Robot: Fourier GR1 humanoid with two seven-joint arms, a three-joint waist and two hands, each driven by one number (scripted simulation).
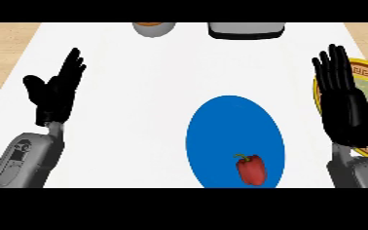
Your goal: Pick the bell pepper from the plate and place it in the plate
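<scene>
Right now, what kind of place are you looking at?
Probably a kitchen counter: a white worktop holding a blue plate with a red bell pepper, a patterned plate at the right edge, and a grey appliance at the back.

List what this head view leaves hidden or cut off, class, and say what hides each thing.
- Yellow-rimmed plate: head view, mostly hidden behind the right hand and cut by the right edge.
- Grey bowl: cut off by the top edge; its contents cannot be identified.
- Grey and black object: cut off by the top edge; unidentifiable.
- Blue plate: its near rim, below the bell pepper, is cut by the bottom edge.
</scene>
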